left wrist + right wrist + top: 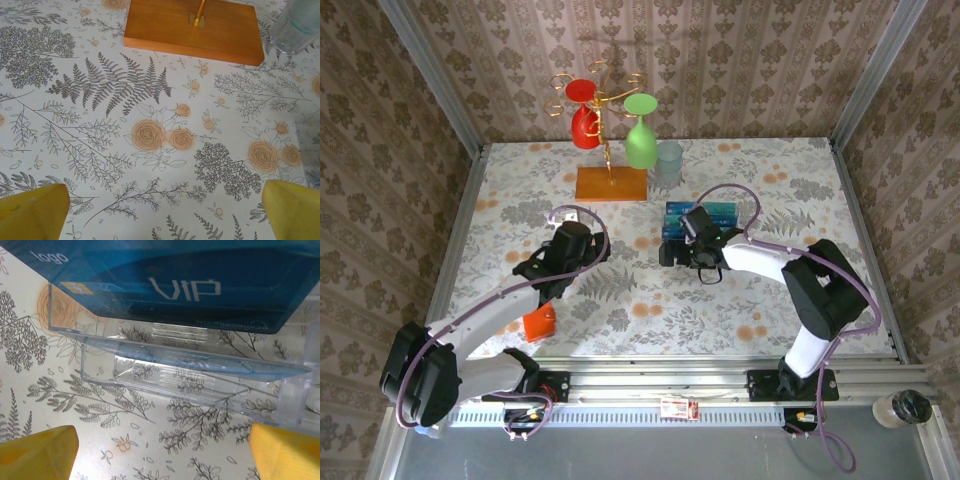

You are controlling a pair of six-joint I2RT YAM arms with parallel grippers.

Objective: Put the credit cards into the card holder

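Note:
The orange card holder [539,322] lies shut near the table's front left, partly under my left forearm. Blue and teal credit cards [698,212] stand in a clear plastic rack [701,228] at mid-table. In the right wrist view a dark blue card [185,287] marked VIP leans in the rack [190,382], just ahead of my right gripper [164,432], which is open and empty. My right gripper [685,236] sits at the rack's near side. My left gripper [567,220] hovers open over bare cloth [165,192], pointing at the wooden base [195,27].
A wooden stand [611,183] at the back holds a red goblet [585,125] and a green goblet [641,140] upside down. A clear tumbler [669,162] stands beside it. A small jar [904,408] sits off the table at front right.

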